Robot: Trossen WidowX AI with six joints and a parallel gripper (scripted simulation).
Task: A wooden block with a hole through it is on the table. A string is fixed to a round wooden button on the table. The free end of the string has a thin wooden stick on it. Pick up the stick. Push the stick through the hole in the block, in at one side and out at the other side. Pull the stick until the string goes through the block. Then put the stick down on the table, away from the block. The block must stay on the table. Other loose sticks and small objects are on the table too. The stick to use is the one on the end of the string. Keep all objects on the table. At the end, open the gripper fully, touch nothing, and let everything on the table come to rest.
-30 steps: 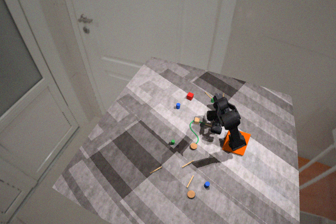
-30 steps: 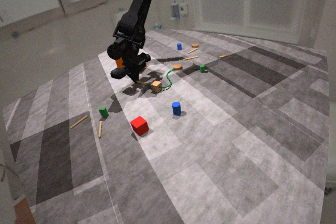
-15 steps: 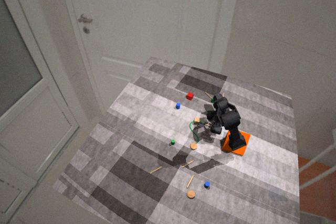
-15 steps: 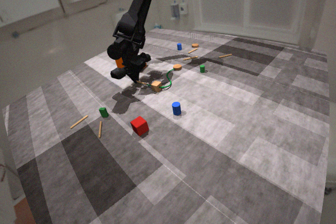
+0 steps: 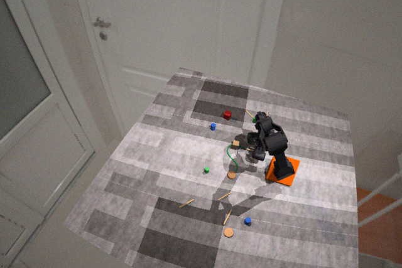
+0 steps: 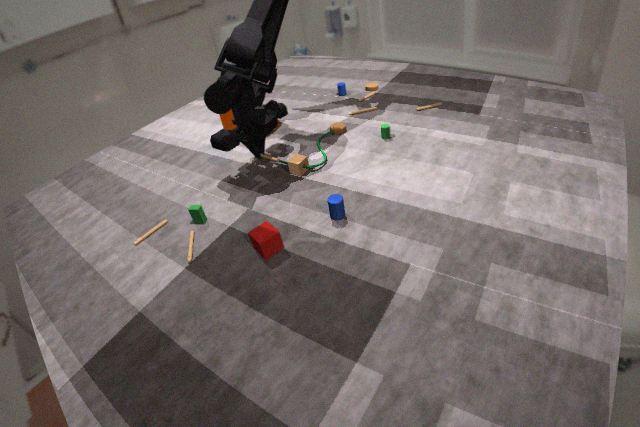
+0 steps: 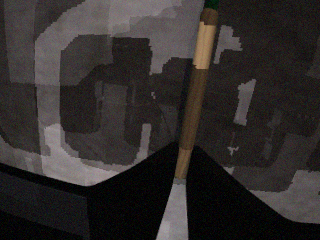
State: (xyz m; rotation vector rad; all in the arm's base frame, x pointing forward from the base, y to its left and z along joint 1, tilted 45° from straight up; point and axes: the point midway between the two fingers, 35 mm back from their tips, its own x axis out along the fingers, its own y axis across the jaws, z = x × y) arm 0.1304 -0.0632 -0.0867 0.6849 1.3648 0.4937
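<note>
Top view: the black gripper (image 5: 254, 150) (image 6: 260, 155) (image 7: 183, 152) reaches over the table from its orange base plate (image 5: 294, 177), its jaws clamped on the string's stick (image 5: 247, 149) (image 6: 269, 157) (image 7: 194, 100). Just beside the stick sits the wooden block (image 5: 235, 144) (image 6: 298, 165); a green string (image 5: 229, 154) (image 6: 325, 150) (image 7: 212, 4) curves from the block's other side to a round wooden button (image 5: 231, 175) (image 6: 338, 128).

Exterior view: the stick is wholly out of the block on the gripper's side, with green string between them and more string leaving the opposite face, so the string runs through the hole. The block stands on the table. Nearer the camera are a red cube (image 6: 266, 239) and a blue cylinder (image 6: 336, 206), both apart from the block.

Wrist view: the stick's near end is pinched between the fingertips, and the string joins its far end.
</note>
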